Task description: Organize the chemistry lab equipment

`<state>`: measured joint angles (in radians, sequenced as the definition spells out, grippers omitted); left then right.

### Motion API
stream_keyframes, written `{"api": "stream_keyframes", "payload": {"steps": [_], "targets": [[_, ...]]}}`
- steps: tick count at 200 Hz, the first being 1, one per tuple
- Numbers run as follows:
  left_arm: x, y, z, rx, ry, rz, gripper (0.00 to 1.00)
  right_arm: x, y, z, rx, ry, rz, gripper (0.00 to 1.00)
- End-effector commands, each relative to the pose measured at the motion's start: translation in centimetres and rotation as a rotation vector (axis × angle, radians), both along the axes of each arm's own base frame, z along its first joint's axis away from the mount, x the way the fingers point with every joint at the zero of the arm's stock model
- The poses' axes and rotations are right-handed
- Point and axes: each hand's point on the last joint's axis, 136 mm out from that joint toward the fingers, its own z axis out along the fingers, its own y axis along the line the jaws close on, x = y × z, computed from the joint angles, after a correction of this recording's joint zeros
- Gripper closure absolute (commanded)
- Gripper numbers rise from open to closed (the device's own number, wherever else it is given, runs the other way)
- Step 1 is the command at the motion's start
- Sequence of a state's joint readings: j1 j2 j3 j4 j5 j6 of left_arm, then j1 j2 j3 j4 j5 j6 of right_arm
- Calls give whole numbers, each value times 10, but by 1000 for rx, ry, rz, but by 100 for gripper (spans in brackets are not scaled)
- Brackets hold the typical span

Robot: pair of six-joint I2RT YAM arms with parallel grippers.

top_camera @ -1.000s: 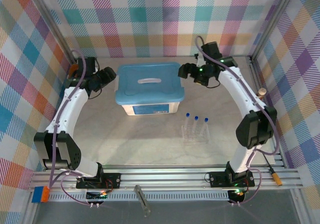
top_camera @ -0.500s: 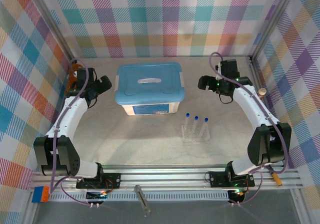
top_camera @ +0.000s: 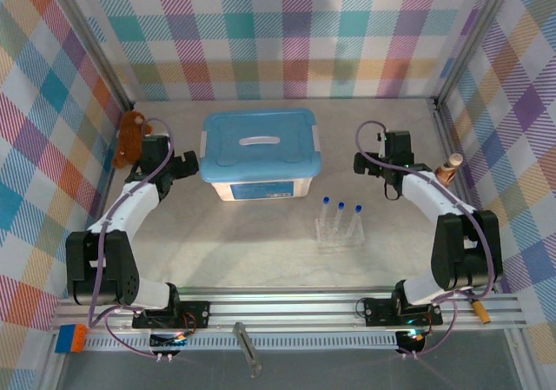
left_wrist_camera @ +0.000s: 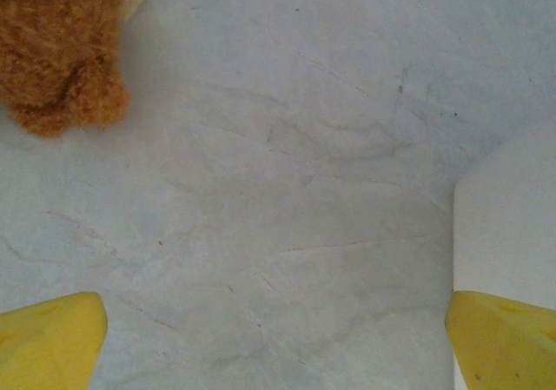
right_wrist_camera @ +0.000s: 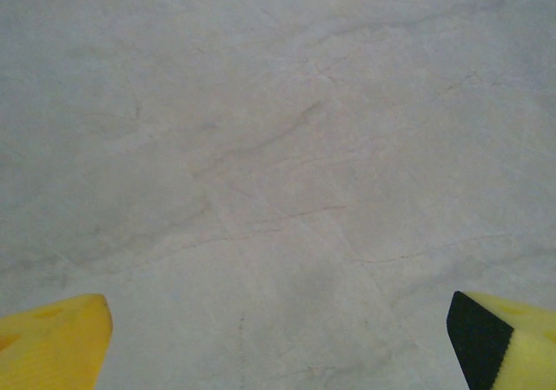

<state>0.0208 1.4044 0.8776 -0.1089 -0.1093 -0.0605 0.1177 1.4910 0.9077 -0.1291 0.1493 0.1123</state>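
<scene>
Three slim clear test tubes (top_camera: 340,212) with blue caps stand upright in a small clear rack (top_camera: 339,236) on the table, right of centre. My left gripper (top_camera: 189,166) is low by the left side of the blue-lidded box (top_camera: 261,151). In the left wrist view the left gripper (left_wrist_camera: 278,347) is open over bare table, nothing between its yellow fingertips (left_wrist_camera: 48,342). My right gripper (top_camera: 362,162) is right of the box and behind the rack. Seen from the right wrist, the right gripper (right_wrist_camera: 278,342) is open above bare tabletop.
A brown teddy bear (top_camera: 130,136) sits at the far left, also in the left wrist view's top corner (left_wrist_camera: 61,51). The box's white wall (left_wrist_camera: 508,216) is close on the left gripper's right. A brown bottle-shaped object (top_camera: 450,166) lies by the right wall. A thin grey tool (top_camera: 248,348) rests on the front rail.
Both arms drew back from the box's top corners and dropped toward the table beside it. Both grippers' jaws spread wider.
</scene>
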Motion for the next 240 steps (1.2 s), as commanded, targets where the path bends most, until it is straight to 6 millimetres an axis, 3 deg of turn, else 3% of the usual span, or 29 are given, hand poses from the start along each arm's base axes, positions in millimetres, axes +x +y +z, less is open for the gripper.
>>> {"api": "stream_keyframes", "payload": {"steps": [1,37,74,121,173,209,240], "targets": [[7,-3,-12,36,-48,-72,0,5,-5,9,-42,-108,18,1],[9,-24,-37,-9,-76,-143,0,2,2,-2,-25,-132,64,1],[12,-32,-37,-23,-170,-171,0,5,9,-9,-17,-155,114,0],[15,-45,-58,-38,-198,-239,0,-2,4,-11,-6,-218,125,0],[9,-45,-54,-13,-258,-232,0,-5,-3,-14,14,-303,135,0],[4,-47,-54,-2,-292,-237,0,-13,4,-7,25,-401,193,1],[-4,-50,-58,29,-355,-242,0,-15,2,-17,31,-434,190,1]]}}
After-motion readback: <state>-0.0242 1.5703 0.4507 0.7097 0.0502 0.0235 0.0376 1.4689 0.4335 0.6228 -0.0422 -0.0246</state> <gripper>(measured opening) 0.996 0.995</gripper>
